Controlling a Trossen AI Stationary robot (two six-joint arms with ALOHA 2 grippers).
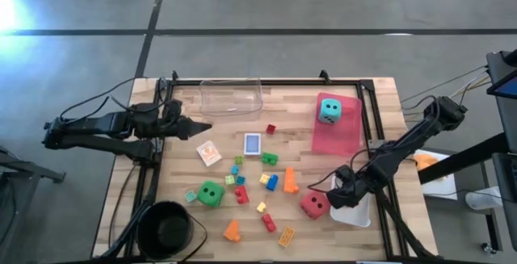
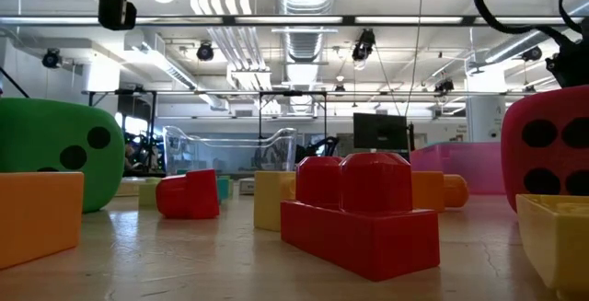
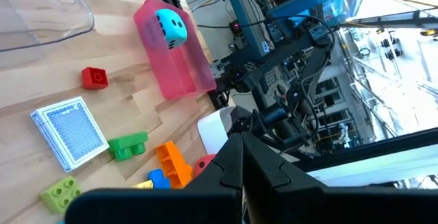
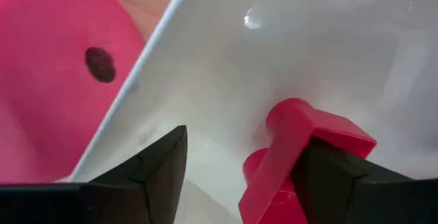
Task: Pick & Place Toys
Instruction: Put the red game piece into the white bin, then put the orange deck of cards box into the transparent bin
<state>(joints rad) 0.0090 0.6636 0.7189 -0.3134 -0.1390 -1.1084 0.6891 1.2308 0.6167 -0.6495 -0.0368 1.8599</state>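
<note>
- The right gripper (image 4: 243, 176) hangs over the white tray (image 4: 287, 53), jaws apart. A red brick (image 4: 294, 159) lies between them, leaning on one finger (image 4: 342, 183), so it reads as just let go inside the tray.
- The brick's long axis runs slanted across the jaw gap; whether it rests on the tray floor is unclear.
- The red die (image 1: 314, 206) sits just outside the tray rim, beside this gripper.
- The left gripper (image 1: 202, 127) waits pressed together, far from the tray, near the clear tray (image 1: 232, 96).
- From above, the right arm hides the brick.
</note>
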